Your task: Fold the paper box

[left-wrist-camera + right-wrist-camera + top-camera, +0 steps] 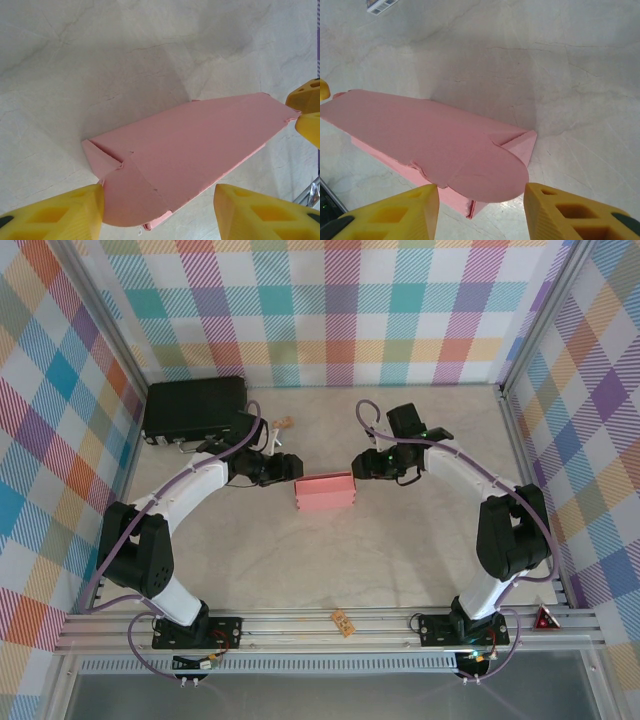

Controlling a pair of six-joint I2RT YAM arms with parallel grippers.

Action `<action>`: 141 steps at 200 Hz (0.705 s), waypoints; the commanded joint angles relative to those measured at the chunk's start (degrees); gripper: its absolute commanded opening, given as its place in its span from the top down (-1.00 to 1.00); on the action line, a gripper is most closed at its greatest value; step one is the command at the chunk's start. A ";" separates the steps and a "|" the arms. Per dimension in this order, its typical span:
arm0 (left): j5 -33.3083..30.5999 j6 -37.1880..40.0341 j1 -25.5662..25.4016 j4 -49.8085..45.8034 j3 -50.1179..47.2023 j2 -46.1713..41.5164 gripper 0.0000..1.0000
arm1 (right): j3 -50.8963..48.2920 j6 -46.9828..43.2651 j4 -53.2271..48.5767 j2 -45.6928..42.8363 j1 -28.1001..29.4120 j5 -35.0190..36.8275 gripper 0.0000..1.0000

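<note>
The paper box [324, 492] is a shallow salmon-pink rectangle lying mid-table between my two arms. My left gripper [290, 468] hovers at its left end and my right gripper [358, 464] at its right end. In the left wrist view the box [200, 140] has a rounded flap [127, 195] lying between the yellow fingers [60, 215] of my left gripper [160, 215]. The near finger overlaps the flap's edge in this view and the other stands apart. In the right wrist view another rounded flap [490, 172] of the box [410, 130] sits between the spread fingertips [575, 212] of my right gripper [482, 210].
A black hard case [195, 407] rests at the back left. Small tan scraps lie behind the left gripper [284, 423] and on the front rail [343, 621]. Plaid walls close in the table on three sides. A barcode label [380, 5] lies beyond the box.
</note>
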 commanded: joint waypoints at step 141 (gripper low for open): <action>-7.37 5.33 0.16 -3.96 4.33 -3.32 -0.32 | -4.50 -0.44 2.78 -9.83 -0.03 0.25 -0.01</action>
